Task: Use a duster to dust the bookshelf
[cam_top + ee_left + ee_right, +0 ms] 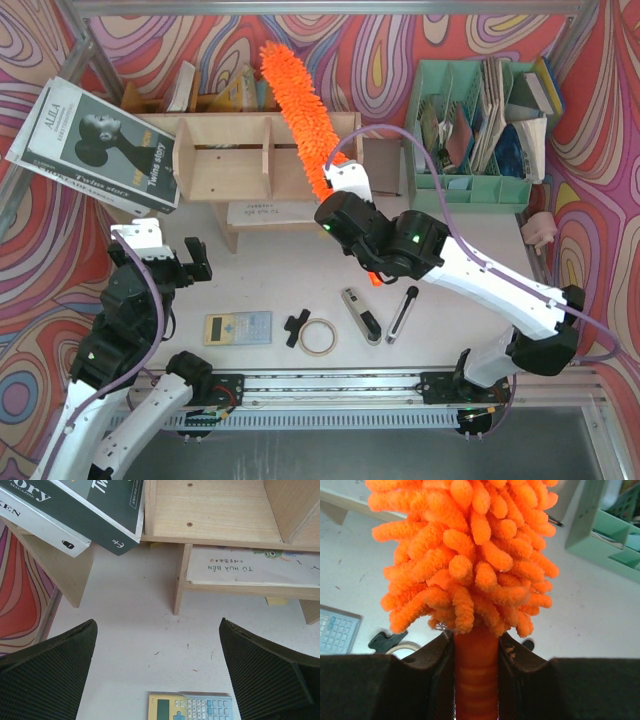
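Plainly fluffy chenille duster, plywood bookshelf.

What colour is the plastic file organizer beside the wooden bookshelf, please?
The plastic file organizer is mint green; the top external view shows it best.

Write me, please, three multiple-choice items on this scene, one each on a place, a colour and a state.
1. Where is the yellow and blue pocket calculator?
A. on the white table, before the open left gripper
B. on the floor
C. clamped in a gripper

2. What colour is the slotted plastic file organizer?
A. black
B. mint green
C. red

3. The right gripper is:
A. open and empty
B. out of view
C. shut on the fluffy orange chenille duster

Answers:
1 A: it lies flat on the tabletop in the top view.
2 B: its walls are mint green.
3 C: the right wrist view shows it clamping the duster's handle.
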